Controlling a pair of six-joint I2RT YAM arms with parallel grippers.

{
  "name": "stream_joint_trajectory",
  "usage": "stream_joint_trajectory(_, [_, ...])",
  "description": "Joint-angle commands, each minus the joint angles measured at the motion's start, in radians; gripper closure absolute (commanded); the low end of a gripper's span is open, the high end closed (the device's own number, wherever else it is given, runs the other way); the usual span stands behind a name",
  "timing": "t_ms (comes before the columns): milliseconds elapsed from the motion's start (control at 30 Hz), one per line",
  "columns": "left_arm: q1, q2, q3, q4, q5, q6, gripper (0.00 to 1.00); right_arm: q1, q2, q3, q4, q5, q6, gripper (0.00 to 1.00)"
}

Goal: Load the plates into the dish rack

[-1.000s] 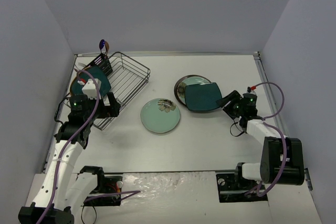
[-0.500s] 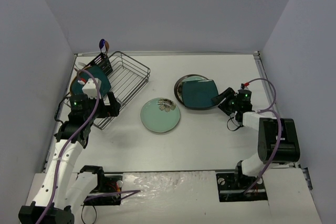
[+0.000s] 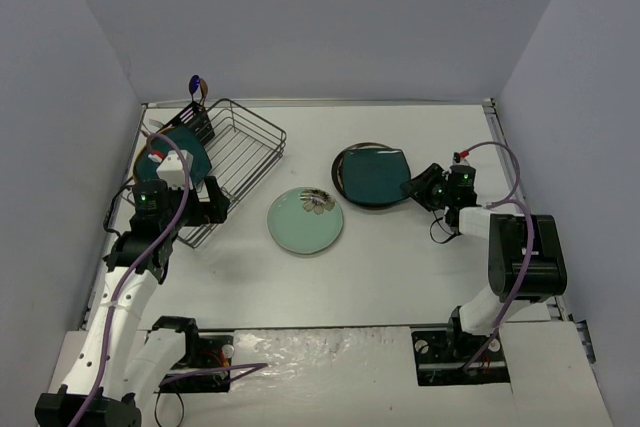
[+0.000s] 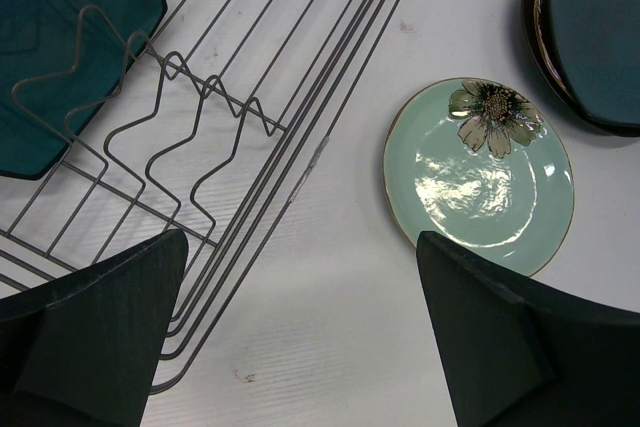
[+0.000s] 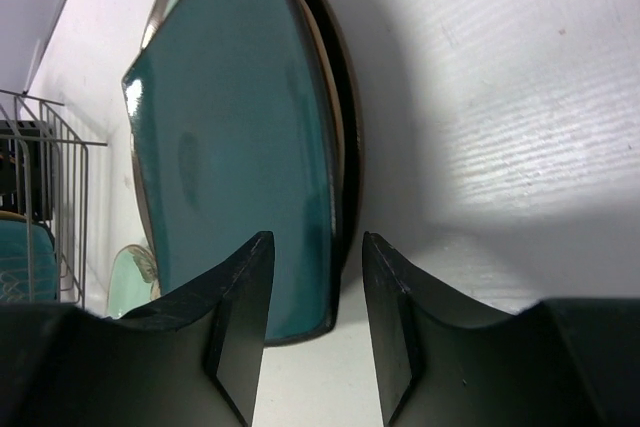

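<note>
Two tools are showing over a white table (image 3: 400,257). The right tool (image 3: 418,187) is sitting low at the right edge of a small stack of plates, its fingers (image 5: 240,327) parted only narrowly. The rim of the rounded-square teal plate (image 3: 375,175) is lying in the gap between them. A strip of bare table is showing between the stack and one finger, so the tool is not clamping the plate. This square plate is resting flat on a round dark-rimmed plate (image 3: 345,159), right of the table's middle.

The left tool (image 3: 203,203) is hanging above the near edge of the dish rack (image 3: 245,147), spread wide and gripping nothing. The grey wire rack is sitting at the far left of the table, with a cutlery basket (image 3: 197,119) at its far corner. One teal plate (image 4: 60,37) is leaning inside it behind the wavy dividers. A pale green flower plate (image 3: 305,219) is lying flat on the table between the rack and the stack, touching neither.
</note>
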Motion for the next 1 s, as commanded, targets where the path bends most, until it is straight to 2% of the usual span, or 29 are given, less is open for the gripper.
stream_joint_trajectory(0, [-0.002, -0.001, 0.043, 0.046, -0.003, 0.005, 0.03, 0.007, 0.008, 0.069, 0.074, -0.025, -0.017, 0.63])
stream_joint_trajectory(267, [-0.002, -0.003, 0.043, 0.047, -0.002, 0.004, 0.03, 0.01, 0.032, 0.091, 0.073, -0.049, -0.014, 0.75])
stream_joint_trajectory(500, [-0.005, -0.008, 0.041, 0.063, 0.011, -0.019, 0.03, 0.01, 0.011, 0.104, 0.054, -0.072, -0.005, 0.99])
stream_joint_trajectory(700, [-0.016, -0.006, 0.061, 0.047, 0.04, -0.091, 0.03, 0.011, -0.119, 0.105, -0.048, -0.079, 0.03, 1.0])
stream_joint_trajectory(800, [-0.035, -0.001, 0.075, 0.051, 0.065, -0.19, 0.03, 0.01, -0.201, 0.103, -0.142, -0.078, 0.042, 1.0])
stream_joint_trajectory(967, [-0.19, 0.05, 0.058, 0.163, 0.033, -0.425, 0.03, 0.011, -0.302, 0.081, -0.24, -0.083, 0.053, 1.0])
